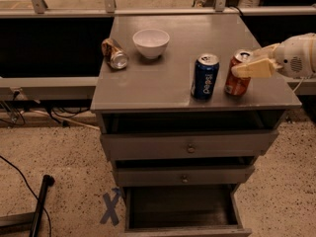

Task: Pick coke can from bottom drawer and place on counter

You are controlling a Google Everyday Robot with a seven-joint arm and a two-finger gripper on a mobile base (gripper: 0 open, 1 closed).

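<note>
The coke can (236,83) stands upright on the counter (163,83) near its front right corner, just right of a blue Pepsi can (205,77). My gripper (244,62) reaches in from the right edge of the view and is open around the upper part of the coke can, with one cream finger (253,69) across its front. The bottom drawer (182,209) is pulled open below; the part of its dark interior that I can see holds nothing.
A white bowl (151,42) and a brownish dented can (114,53) lying on its side sit at the counter's back left. Two shallower knobbed drawers sit above the open one. A blue tape X (111,207) and a black pole (39,201) are on the floor at left.
</note>
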